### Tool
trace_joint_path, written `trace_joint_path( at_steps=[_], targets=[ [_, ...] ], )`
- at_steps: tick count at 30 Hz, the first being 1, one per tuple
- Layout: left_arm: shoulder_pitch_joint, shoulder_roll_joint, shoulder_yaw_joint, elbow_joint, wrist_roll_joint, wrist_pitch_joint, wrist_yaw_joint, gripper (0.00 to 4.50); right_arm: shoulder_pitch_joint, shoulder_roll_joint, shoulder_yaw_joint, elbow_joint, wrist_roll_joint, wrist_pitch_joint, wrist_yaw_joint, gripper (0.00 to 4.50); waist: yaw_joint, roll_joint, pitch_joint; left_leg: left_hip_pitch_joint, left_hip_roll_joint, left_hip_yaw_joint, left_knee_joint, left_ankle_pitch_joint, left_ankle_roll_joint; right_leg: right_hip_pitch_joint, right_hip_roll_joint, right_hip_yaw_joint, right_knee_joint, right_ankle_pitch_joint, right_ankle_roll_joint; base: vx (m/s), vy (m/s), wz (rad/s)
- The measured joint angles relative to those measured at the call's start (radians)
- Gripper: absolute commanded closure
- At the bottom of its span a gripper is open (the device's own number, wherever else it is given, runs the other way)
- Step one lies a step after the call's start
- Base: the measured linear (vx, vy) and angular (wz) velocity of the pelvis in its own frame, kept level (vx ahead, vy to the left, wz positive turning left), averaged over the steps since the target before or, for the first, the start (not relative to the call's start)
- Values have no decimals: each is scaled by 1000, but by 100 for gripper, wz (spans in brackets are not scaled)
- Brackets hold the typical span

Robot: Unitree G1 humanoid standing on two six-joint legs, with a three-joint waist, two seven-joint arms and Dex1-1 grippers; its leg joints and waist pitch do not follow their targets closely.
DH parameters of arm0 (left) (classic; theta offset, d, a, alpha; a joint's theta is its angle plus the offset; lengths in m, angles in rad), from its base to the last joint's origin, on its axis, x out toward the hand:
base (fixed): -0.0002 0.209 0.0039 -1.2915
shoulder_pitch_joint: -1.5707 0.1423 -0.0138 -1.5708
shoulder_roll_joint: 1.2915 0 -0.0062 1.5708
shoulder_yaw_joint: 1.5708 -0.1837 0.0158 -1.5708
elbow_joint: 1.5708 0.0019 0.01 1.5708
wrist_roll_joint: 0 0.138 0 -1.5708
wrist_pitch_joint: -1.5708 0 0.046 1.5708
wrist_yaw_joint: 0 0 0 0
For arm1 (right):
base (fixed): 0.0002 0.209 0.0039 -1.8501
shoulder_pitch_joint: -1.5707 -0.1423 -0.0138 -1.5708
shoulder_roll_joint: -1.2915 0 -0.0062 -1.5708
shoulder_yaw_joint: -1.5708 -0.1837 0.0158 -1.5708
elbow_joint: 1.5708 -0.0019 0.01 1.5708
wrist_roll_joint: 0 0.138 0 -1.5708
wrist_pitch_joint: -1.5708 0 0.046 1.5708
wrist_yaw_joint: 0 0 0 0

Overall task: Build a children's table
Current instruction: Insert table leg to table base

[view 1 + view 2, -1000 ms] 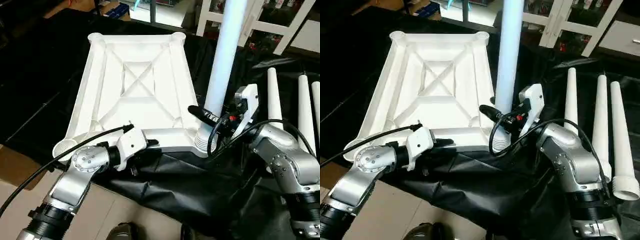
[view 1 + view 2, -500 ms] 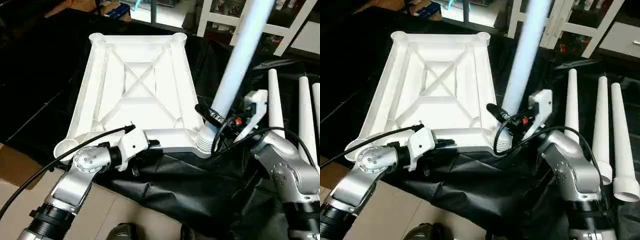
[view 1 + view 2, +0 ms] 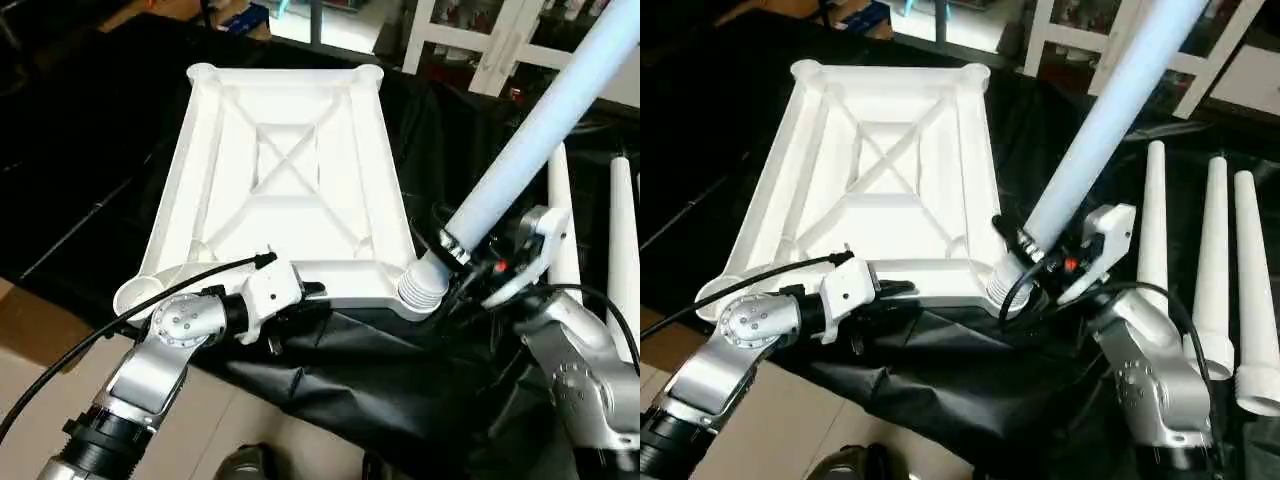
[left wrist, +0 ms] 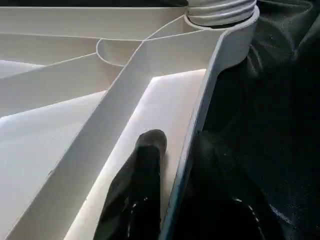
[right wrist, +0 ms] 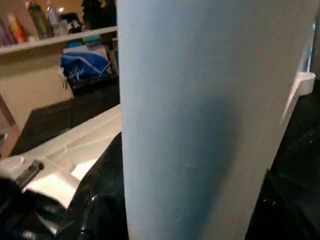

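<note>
The tabletop (image 3: 285, 185) lies underside up on the black-draped table (image 3: 90, 150), ribs showing, with its near edge at the table's near edge. The left end effector (image 3: 300, 292) is clamped on that near rim: in the left wrist view, 1 finger (image 4: 145, 165) lies inside the rim wall and the other outside it. The right end effector (image 3: 1035, 250) is clamped on the leg (image 3: 1100, 120) just above its threaded end, which sits in the near right socket (image 3: 420, 295). The leg leans steeply away to the far right instead of standing square to the tabletop, and that is the main risk as I judge it: turned or pushed at this angle, the threads could cross and jam, or the end could pop out of the socket. The lean also puts a long lever on the corner, so any further pull to the right may lift or drag the tabletop; the left grip covers only a thin rim wall and could slip. The black cloth (image 3: 400, 380) is bunched below the socket and might snag the right end effector or its cable. 3 spare legs (image 3: 1215, 260) lie just right of the right arm, and a swing of that arm could knock them into rolling. The other 3 sockets stand empty, so most of the build remains.
</note>
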Motion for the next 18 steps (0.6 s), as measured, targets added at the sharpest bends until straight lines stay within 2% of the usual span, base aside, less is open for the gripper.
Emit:
trace_joint_path(
  at_steps=[12,16,18],
  targets=[
    [1,2,-2,5,0,-1,3,373,29,-37,35,-18,-32,-33,13,267,-4,-1,-2,4,0,0,-3,0,0,5,0,0,-5,0,0,0,0,0],
    [1,3,-3,16,0,-2,3,373,24,-64,55,-20,-52,-32,27,267,-6,-3,-3,13,-1,0,-7,0,0,13,0,0,-9,0,1,0,0,0],
    [1,6,-3,22,0,-2,3,373,7,-90,85,-20,-86,-32,46,267,-11,-5,-5,17,-1,0,-12,0,-1,16,0,0,-13,-2,4,0,0,0]
  ],
)
